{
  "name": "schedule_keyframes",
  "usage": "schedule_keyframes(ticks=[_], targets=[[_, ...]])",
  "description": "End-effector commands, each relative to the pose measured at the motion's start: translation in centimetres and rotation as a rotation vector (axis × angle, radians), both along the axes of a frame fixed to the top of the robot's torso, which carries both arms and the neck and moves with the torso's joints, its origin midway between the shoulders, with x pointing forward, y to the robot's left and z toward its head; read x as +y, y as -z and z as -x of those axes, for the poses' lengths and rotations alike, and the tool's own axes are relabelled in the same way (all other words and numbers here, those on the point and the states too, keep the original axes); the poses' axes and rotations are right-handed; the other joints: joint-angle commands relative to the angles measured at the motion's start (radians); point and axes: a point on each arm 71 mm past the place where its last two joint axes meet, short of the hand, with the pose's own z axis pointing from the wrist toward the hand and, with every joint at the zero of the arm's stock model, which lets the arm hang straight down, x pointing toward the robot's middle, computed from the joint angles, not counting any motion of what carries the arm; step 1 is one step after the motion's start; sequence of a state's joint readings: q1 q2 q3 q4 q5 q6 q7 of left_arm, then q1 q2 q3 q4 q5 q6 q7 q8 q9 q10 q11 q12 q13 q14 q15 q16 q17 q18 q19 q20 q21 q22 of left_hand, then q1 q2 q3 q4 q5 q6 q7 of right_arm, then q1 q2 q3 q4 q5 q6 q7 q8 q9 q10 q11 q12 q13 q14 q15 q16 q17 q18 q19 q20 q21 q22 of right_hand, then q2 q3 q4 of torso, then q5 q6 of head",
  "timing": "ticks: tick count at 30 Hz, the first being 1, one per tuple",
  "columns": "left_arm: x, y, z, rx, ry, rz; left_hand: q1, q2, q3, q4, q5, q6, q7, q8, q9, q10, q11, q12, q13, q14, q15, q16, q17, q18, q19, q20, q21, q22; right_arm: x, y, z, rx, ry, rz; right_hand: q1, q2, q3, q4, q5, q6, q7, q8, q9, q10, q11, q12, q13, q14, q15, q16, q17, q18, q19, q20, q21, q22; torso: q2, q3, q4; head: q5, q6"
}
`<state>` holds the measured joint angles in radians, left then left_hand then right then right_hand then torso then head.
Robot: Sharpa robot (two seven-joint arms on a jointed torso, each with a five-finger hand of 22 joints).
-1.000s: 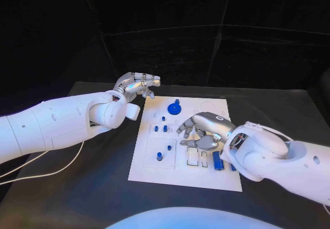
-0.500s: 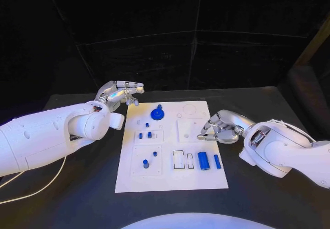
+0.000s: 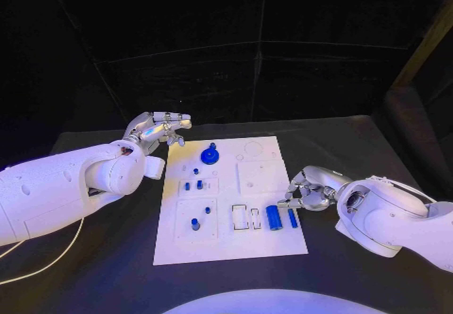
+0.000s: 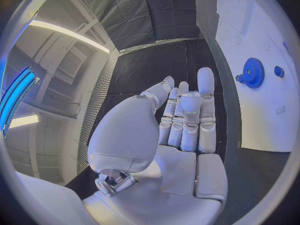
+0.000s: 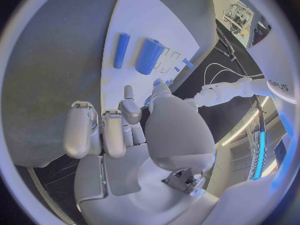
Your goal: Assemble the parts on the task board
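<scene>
Right hand [image 3: 309, 191] curled, holding nothing, just beside the thin blue rod [image 3: 292, 218] at the board's [image 3: 226, 248] right edge. I'd spread fingers, then pinch squarely. Left hand [image 3: 158, 127] empty.

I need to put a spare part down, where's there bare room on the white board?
The task board is bare along its near edge, below the thick blue cylinder, and at its far right corner. The middle is crowded, and the right hand flanks the right edge.

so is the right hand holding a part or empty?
Empty: right hand has fingers curled with nothing in them, beside the task board edge.
</scene>
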<state>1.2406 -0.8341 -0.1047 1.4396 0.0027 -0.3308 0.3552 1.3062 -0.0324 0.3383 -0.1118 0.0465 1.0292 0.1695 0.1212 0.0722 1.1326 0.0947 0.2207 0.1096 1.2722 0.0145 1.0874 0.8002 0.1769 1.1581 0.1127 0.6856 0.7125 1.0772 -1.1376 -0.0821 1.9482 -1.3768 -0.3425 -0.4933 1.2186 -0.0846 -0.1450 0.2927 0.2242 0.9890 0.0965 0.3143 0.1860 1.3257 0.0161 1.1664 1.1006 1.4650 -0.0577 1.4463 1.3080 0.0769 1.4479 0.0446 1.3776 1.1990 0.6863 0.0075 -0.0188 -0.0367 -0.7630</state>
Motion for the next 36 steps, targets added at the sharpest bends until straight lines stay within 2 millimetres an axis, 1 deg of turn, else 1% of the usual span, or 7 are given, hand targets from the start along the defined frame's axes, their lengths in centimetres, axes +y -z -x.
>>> schedule_keyframes(ticks=[1, 10, 14, 18, 24, 31, 36], targets=[[0.0, -0.1, 0.0, -0.008, 0.004, 0.006, 0.007, 0.005, 0.001, 0.003, 0.002, -0.005, 0.0, -0.003, -0.001, -0.007, 0.001, 0.005, 0.001, -0.009, 0.0, -0.004, 0.0, 0.006, -0.002, 0.004, -0.005, -0.001, 0.3, 0.4, 0.3, 0.016, -0.022, 0.069, -0.02, -0.002, -0.014, 0.001, -0.005, -0.009, -0.001, 0.011, 0.005, 0.007, 0.0, 0.014, 0.015, 0.064, 0.001, 0.007, 0.034, -0.005, -0.001, 0.005, 0.004, 0.002, 0.001, -0.0005, 0.001, 0.001, -0.002], [0.0, 0.0, 0.0, -0.004, 0.006, 0.007, 0.007, 0.005, 0.001, 0.003, 0.002, -0.005, 0.0, -0.003, -0.001, -0.007, 0.001, 0.005, 0.001, -0.009, 0.0, -0.004, 0.0, 0.006, -0.002, 0.004, -0.005, -0.001, 1.7, 1.7, 0.6, 0.042, -0.069, 0.076, -0.03, -0.003, -0.021, 0.001, -0.003, -0.008, -0.002, 0.02, 0.012, 0.018, -0.001, 0.036, 0.044, 0.067, 0.001, 0.014, 0.048, -0.008, 0.003, 0.006, 0.012, 0.017, 0.002, -0.001, -0.0006, 0.002, -0.008], [0.0, 0.1, 0.1, -0.002, 0.006, 0.006, 0.007, 0.005, 0.001, 0.003, 0.002, -0.005, 0.0, -0.003, -0.001, -0.007, 0.001, 0.005, 0.001, -0.009, 0.0, -0.004, 0.0, 0.006, -0.002, 0.004, -0.005, -0.001, 2.1, 2.4, 0.7, 0.049, -0.082, 0.084, -0.03, -0.001, -0.021, 0.0, -0.002, -0.009, -0.002, 0.021, 0.013, 0.018, -0.001, 0.038, 0.046, 0.067, 0.001, 0.016, 0.051, -0.008, 0.004, 0.006, 0.012, 0.018, 0.002, -0.0011, 0.0018, 0.003, -0.012], [0.1, 0.1, 0.1, -0.001, 0.004, 0.006, 0.007, 0.005, 0.001, 0.003, 0.002, -0.005, 0.0, -0.003, -0.001, -0.007, 0.001, 0.005, 0.001, -0.009, 0.0, -0.004, 0.0, 0.006, -0.002, 0.004, -0.005, -0.001, 2.4, 2.9, 0.6, 0.052, -0.09, 0.092, -0.025, 0.006, -0.02, -0.001, 0.004, -0.012, -0.002, 0.025, 0.016, 0.018, -0.001, 0.041, 0.051, 0.067, 0.001, 0.017, 0.052, -0.009, 0.004, 0.007, 0.014, 0.021, 0.001, -0.0012, 0.0005, 0.006, -0.015], [0.1, 0.2, 0.1, 0.001, 0.005, 0.006, 0.007, 0.005, 0.001, 0.003, 0.002, -0.005, 0.0, -0.003, -0.001, -0.007, 0.001, 0.005, 0.001, -0.009, 0.0, -0.004, 0.0, 0.006, -0.002, 0.004, -0.005, -0.001, 3.0, 3.6, 0.7, 0.064, -0.101, 0.1, -0.014, 0.017, -0.019, -0.003, 0.019, -0.016, -0.002, 0.032, 0.022, 0.018, -0.001, 0.045, 0.061, 0.067, 0.001, 0.017, 0.053, -0.009, 0.004, 0.007, 0.016, 0.023, 0.0, -0.0022, 0.0016, 0.008, -0.018], [0.1, 0.2, 0.1, 0.002, 0.004, 0.005, 0.007, 0.005, 0.001, 0.003, 0.002, -0.005, 0.0, -0.003, -0.001, -0.007, 0.001, 0.005, 0.001, -0.009, 0.0, -0.004, 0.0, 0.006, -0.002, 0.004, -0.005, -0.001, 3.3, 3.9, 0.7, 0.059, -0.099, 0.106, 0.02, 0.041, -0.022, -0.006, 0.084, -0.021, -0.004, 0.047, 0.035, 0.016, -0.003, 0.047, 0.073, 0.067, 0.0, 0.018, 0.055, -0.009, 0.003, 0.006, 0.017, 0.026, 0.0, -0.0024, 0.0004, 0.011, -0.019], [0.1, 0.2, 0.1, 0.003, 0.004, 0.005, 0.007, 0.005, 0.001, 0.003, 0.002, -0.005, 0.0, -0.003, -0.001, -0.007, 0.001, 0.005, 0.001, -0.009, 0.0, -0.004, 0.0, 0.006, -0.002, 0.004, -0.005, -0.001, 3.2, 3.9, 0.7, 0.05, -0.075, 0.097, 0.061, 0.064, -0.018, -0.013, 0.149, -0.016, -0.006, 0.058, 0.043, 0.017, -0.005, 0.045, 0.08, 0.068, -0.002, 0.021, 0.06, -0.01, 0.004, 0.004, 0.02, 0.03, 0.0, -0.0026, 0.0007, 0.012, -0.019]])
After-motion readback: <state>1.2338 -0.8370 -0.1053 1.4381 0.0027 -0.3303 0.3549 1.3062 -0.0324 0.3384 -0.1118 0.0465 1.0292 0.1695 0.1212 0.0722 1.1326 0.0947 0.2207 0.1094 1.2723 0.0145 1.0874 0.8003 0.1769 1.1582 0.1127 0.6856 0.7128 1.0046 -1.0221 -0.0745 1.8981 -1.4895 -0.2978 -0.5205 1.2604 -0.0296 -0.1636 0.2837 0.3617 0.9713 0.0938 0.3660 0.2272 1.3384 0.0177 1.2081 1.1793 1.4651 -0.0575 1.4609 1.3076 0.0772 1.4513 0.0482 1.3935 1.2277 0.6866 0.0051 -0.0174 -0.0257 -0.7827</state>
